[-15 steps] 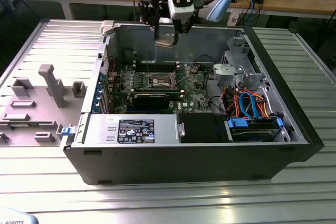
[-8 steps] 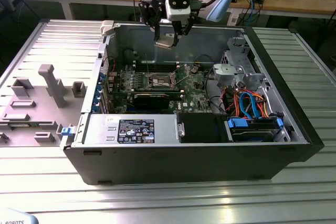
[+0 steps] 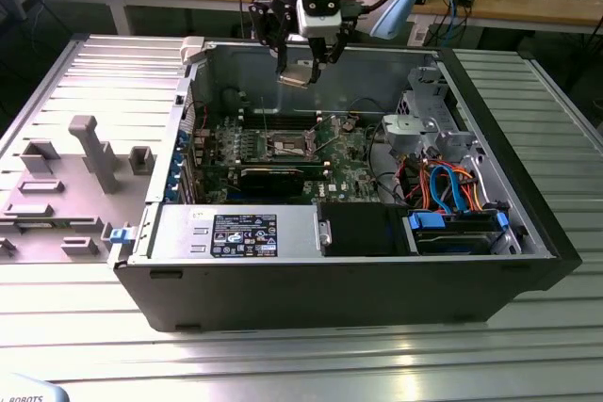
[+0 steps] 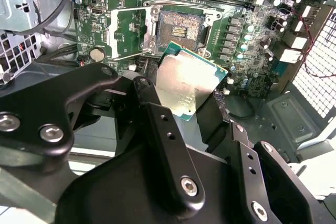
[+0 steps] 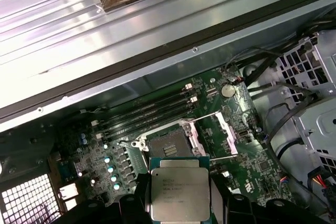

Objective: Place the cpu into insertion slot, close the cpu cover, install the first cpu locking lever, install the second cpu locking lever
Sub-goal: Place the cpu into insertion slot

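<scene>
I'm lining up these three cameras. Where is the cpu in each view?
Exterior view: the cpu held above the open case.
Second wrist view: the cpu beside the insertion slot.
First wrist view: the cpu beside the same slot.
Shared landmark: the insertion slot, mid-board in the exterior view.

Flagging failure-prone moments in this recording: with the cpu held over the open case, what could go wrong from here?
1. The end effector grips the cpu by its edges above the board; a slip could drop it there.
2. In the second wrist view the cpu's edges look turned relative to the insertion slot; lowered so, it may not seat.
3. The open cpu cover beside the slot could be struck on the way down.
</scene>
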Motion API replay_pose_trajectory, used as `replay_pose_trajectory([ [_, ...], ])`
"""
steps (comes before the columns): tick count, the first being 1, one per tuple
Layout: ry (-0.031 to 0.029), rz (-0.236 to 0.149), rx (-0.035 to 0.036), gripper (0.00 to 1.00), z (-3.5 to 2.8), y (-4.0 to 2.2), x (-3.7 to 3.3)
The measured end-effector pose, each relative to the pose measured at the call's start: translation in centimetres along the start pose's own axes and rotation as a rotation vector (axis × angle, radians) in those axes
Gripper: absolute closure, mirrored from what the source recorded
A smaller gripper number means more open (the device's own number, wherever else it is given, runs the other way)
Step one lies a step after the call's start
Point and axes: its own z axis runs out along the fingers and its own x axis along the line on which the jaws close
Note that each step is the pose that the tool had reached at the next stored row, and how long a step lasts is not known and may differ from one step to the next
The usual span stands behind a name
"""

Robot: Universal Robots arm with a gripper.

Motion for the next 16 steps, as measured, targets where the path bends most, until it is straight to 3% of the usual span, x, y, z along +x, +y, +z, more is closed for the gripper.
replay_pose_trajectory([
  [4, -0.0034, 0.039, -0.0005, 0.46, 0.08, -0.02, 0.03],
  [16, -0.0040, 0.044, -0.0007, 0.46, 0.09, -0.03, 0.04],
])
